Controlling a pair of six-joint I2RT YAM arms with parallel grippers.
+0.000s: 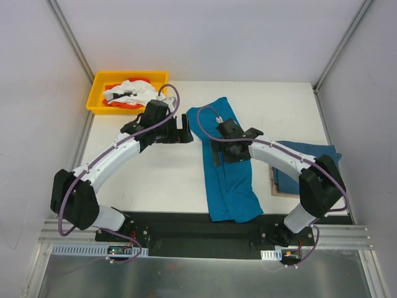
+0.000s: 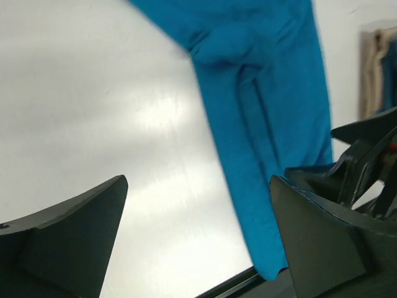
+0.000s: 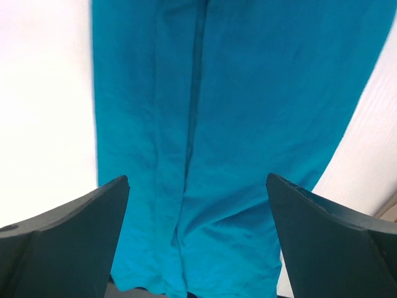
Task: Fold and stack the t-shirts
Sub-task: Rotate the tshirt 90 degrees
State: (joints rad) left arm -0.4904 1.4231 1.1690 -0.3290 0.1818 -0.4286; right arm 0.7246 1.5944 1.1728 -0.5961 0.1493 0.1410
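Observation:
One teal-blue t-shirt (image 1: 227, 171) lies on the white table as a long narrow strip, folded lengthwise, running from the far middle down to the near edge. My right gripper (image 1: 222, 155) hovers open over its middle; the right wrist view shows the cloth (image 3: 236, 124) filling the space below the open right gripper (image 3: 197, 186), nothing held. My left gripper (image 1: 184, 129) stands open over bare table just left of the strip's far end; the left wrist view has the shirt (image 2: 260, 112) to the right of the left gripper (image 2: 198, 205). A second folded teal t-shirt (image 1: 310, 162) lies at the right.
A yellow bin (image 1: 99, 93) with white and orange cloth stands at the far left corner. A tan cloth (image 1: 275, 184) shows under the right-hand shirt, partly covered by my right arm. Grey walls close in on both sides.

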